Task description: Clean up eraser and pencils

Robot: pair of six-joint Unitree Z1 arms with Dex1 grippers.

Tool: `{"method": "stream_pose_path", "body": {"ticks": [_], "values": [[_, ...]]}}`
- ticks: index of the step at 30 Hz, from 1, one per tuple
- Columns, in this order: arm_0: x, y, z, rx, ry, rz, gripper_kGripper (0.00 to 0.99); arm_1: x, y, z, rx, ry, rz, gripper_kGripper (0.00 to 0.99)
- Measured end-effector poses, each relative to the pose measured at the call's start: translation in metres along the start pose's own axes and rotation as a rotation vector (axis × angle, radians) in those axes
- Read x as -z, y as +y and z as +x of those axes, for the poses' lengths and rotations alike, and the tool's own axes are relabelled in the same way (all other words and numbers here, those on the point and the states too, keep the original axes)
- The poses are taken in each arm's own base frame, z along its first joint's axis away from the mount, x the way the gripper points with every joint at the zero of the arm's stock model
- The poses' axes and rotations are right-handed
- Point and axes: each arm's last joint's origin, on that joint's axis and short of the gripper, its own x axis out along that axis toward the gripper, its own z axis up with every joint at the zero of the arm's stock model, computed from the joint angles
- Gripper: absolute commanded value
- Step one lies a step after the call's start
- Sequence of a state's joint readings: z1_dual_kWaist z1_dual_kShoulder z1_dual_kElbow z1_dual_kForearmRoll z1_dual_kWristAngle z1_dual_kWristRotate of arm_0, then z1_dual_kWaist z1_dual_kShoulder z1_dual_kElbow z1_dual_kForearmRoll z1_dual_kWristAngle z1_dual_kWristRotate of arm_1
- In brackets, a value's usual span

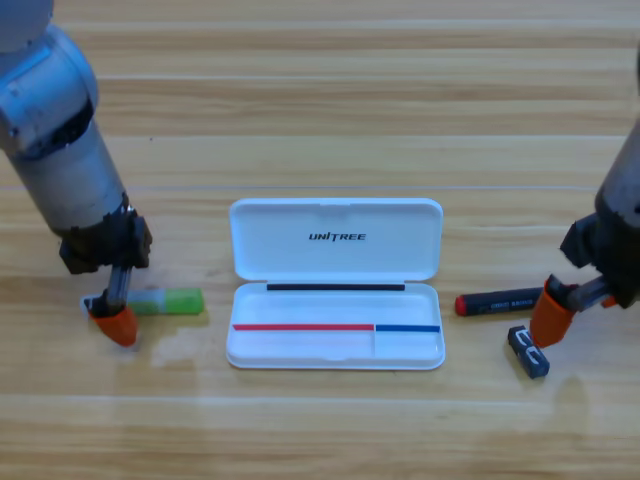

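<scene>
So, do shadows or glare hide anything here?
High view: soft light, faint shadows by the case and eraser, a pale sheen on the table. Only grippers hide things: the left gripper covers the green pencil's end, the right gripper the red pencil's.

The left arm (55, 140) comes down from the far left corner, its grey forearm sloping toward the near side. Its gripper (113, 315) points down at the table on the left, one orange jaw showing at the tip. The right arm (625, 200) enters from the right edge. Its gripper (557, 310) hangs low near the right side, an orange jaw angled down and leftward.
</scene>
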State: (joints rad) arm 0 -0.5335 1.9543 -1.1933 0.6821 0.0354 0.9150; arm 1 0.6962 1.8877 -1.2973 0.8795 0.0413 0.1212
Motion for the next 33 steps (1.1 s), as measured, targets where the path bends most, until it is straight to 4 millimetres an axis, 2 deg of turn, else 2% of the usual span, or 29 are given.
{"method": "stream_pose_path", "body": {"ticks": [4, 12, 18, 24, 26, 29, 32, 33], "values": [[0.003, -0.003, 0.007, -0.008, -0.005, -0.004, 0.988, -0.006, 0.006, 0.012, 0.002, 0.028, 0.007, 0.827], [0.006, -0.006, 0.013, -0.011, -0.008, -0.006, 0.99, -0.019, 0.012, 0.038, 0.008, 0.071, 0.0, 0.818], [0.007, -0.005, 0.014, -0.019, -0.014, -0.006, 0.99, -0.025, 0.014, 0.05, 0.011, 0.094, -0.001, 0.808], [0.007, -0.002, 0.015, -0.036, -0.027, 0.002, 0.99, -0.027, 0.014, 0.056, 0.013, 0.106, 0.0, 0.563], [0.008, -0.002, 0.015, -0.037, -0.029, 0.004, 0.989, -0.03, 0.014, 0.058, 0.013, 0.109, -0.001, 0.448], [0.009, 0.0, 0.016, -0.035, -0.032, 0.006, 0.983, -0.033, 0.015, 0.059, 0.009, 0.101, -0.005, 0.224], [0.01, 0.001, 0.017, -0.035, -0.038, 0.009, 0.922, -0.033, 0.015, 0.059, 0.006, 0.099, -0.023, 0.0], [0.01, 0.002, 0.017, -0.036, -0.04, 0.009, 0.896, -0.033, 0.015, 0.059, 0.005, 0.1, -0.032, 0.0]]}}
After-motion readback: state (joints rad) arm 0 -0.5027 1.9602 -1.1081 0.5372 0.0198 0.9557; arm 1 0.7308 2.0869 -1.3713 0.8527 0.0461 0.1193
